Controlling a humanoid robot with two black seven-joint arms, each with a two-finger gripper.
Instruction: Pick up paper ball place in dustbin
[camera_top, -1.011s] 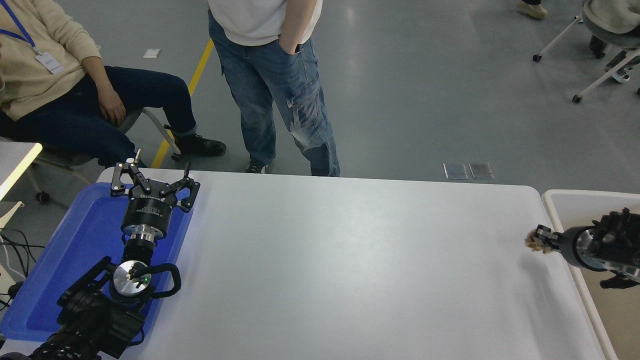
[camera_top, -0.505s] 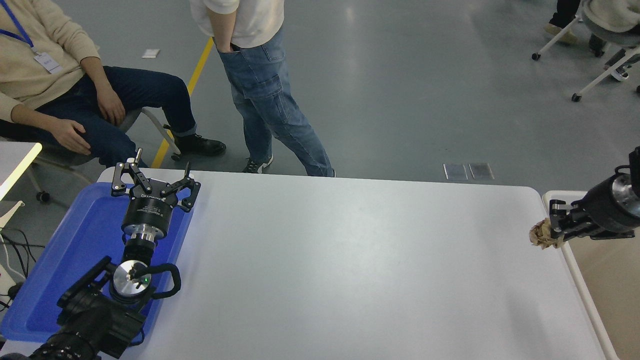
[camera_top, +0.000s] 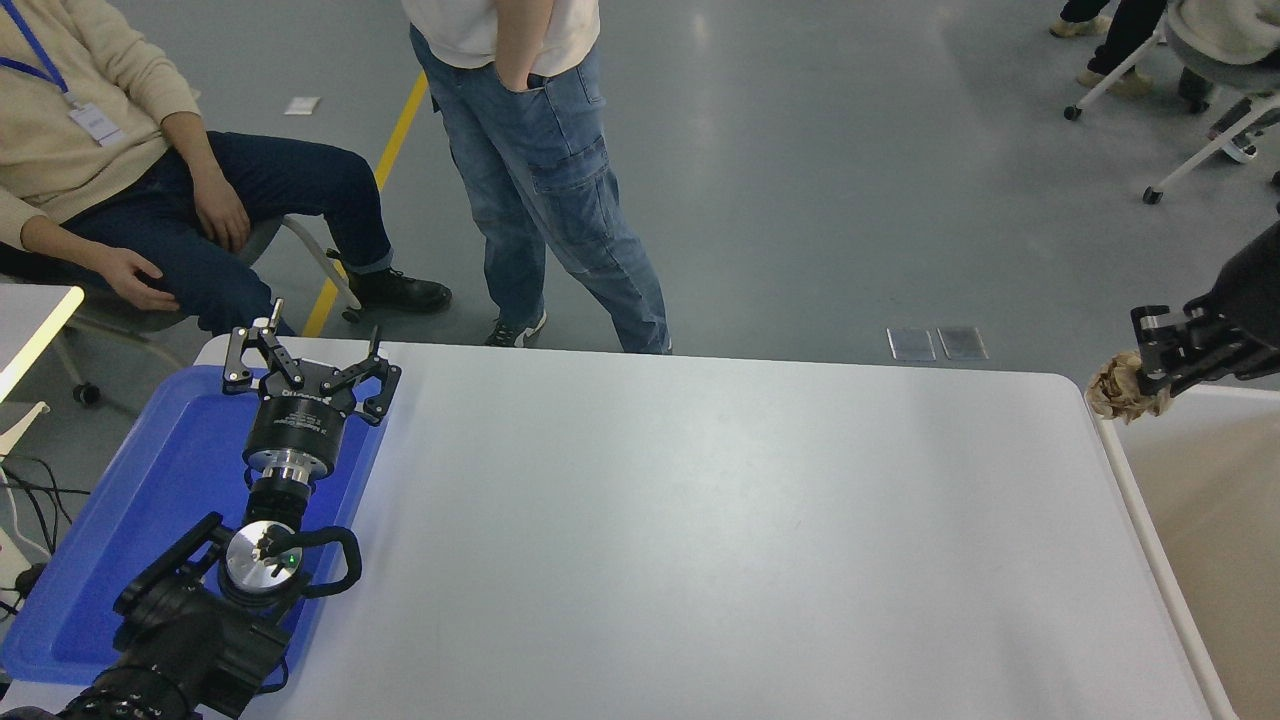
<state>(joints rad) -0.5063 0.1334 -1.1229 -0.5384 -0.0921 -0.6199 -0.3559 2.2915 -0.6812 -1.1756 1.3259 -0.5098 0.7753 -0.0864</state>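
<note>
One paper ball (camera_top: 1122, 388), a wrinkled tan-brown wad of irregular shape, sits clamped in the right gripper (camera_top: 1145, 375) above the far left corner of the one dustbin (camera_top: 1140, 520), a rectangular bin with a rounded white rim and a smooth beige inside. Two black arms show, and the left gripper (camera_top: 308, 365) hangs parked with its fingers spread over a single flat blue tray (camera_top: 120, 540) at the left end of the smooth white table (camera_top: 700, 540). Two people are at the far side, one seated (camera_top: 130, 190) in a cream sweater and one standing (camera_top: 550, 170) in faded blue jeans.
</note>
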